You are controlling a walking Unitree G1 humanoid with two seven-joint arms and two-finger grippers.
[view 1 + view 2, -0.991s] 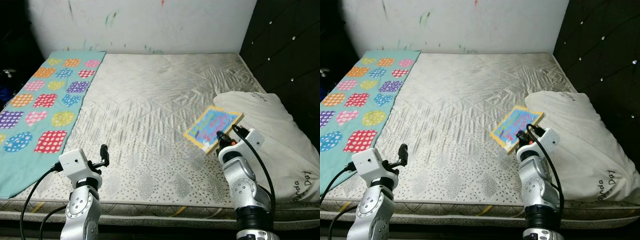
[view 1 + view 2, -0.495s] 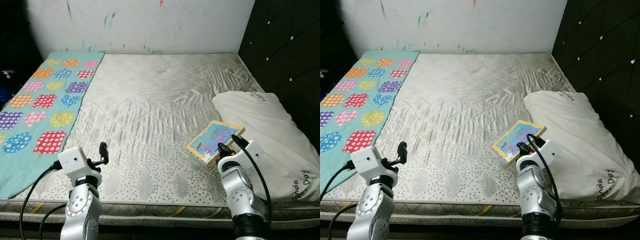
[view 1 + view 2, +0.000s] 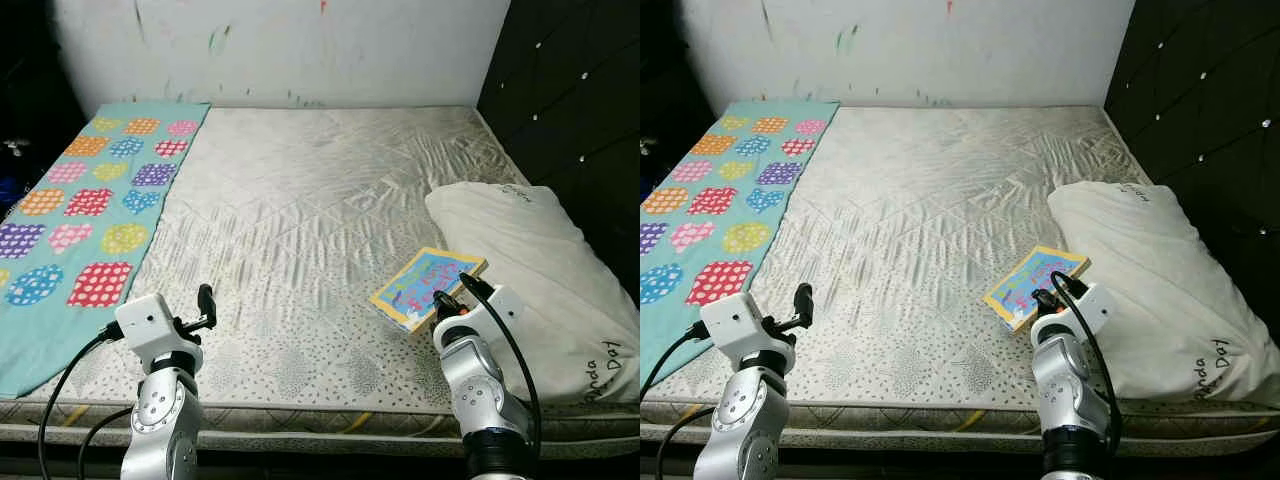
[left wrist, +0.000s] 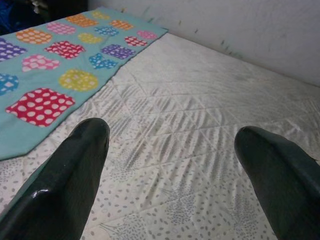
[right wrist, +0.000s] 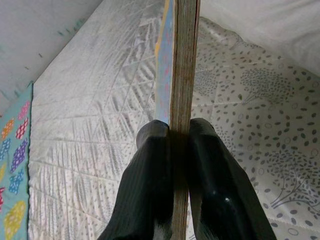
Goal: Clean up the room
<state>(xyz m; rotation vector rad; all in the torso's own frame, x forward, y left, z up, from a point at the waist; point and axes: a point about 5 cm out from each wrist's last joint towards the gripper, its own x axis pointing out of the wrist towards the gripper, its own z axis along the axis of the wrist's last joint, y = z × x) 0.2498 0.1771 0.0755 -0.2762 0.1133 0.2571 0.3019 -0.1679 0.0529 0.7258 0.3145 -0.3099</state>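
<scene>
The right end effector point(image 3: 441, 300) grips a colourful children's book point(image 3: 427, 285) by its near edge, both fingers clamped on the cover, holding it well above the mattress point(image 3: 320, 200) near the bed's right edge, beside the white pillow point(image 3: 540, 270). The left end effector point(image 4: 170, 165) hovers empty with fingers spread over the front-left corner, near the patterned teal blanket point(image 3: 80, 200). Judged from this, tidying is under way: the book is lifted but not yet put away.

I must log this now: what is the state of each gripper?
Left gripper: open, holding nothing, above the mattress.
Right gripper: shut on the book, gripping its edge.
</scene>
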